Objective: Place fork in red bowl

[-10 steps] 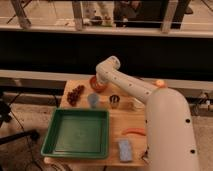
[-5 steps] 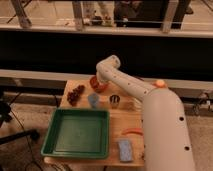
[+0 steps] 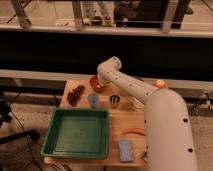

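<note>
Nearest the camera, at the table's front edge, a small blue rectangular sponge-like pad (image 3: pixel 125 149) lies flat beside the large green rectangular plastic tray (image 3: pixel 78 133), which fills the front left corner and sits clear of the work, so it seems merely parked there. Just behind the pad, near the right edge, a thin orange-red strip (image 3: pixel 133 132) lies on the wood; what it is cannot be told. Toward the middle of the light wooden table (image 3: pixel 119 119) stand a small pale blue cup (image 3: pixel 93 100) and a small metal cup (image 3: pixel 115 101), both upright and a little apart, with a dark red grape bunch (image 3: pixel 75 94) near the left edge. At the back edge sits the small round orange-red bowl (image 3: pixel 97 83), partly hidden by the robot's white arm (image 3: pixel 131 89), which reaches from the right across the table and bends down over it. The gripper (image 3: pixel 101 84) hangs at or just above the bowl, probably because the fork goes in there; the jaws are part open, whether they are holding anything cannot be told, and the fork itself is not visible. Beyond the table runs a dark low wall with a pale ledge, then railing posts and a bright floor where people's legs stand.
</note>
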You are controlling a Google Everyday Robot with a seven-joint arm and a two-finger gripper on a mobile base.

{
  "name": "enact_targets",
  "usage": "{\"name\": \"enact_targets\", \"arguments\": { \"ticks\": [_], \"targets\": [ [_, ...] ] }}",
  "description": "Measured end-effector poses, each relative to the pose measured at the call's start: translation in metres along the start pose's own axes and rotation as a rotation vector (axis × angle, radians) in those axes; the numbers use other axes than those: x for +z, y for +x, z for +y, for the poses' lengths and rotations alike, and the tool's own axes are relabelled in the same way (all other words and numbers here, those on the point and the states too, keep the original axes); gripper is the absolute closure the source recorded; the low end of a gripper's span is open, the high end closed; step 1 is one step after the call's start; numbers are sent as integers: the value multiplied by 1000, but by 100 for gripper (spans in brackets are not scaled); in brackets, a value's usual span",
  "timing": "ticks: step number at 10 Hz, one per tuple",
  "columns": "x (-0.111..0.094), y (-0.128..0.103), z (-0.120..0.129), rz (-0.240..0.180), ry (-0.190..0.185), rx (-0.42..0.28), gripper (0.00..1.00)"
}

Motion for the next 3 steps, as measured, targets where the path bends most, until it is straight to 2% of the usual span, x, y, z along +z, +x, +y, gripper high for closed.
{"name": "enact_targets", "arguments": {
  "ticks": [2,3],
  "targets": [
    [-2,1,10,1,-4,2,86],
    [-2,1,15,2,-6,3,89]
  ]
}}
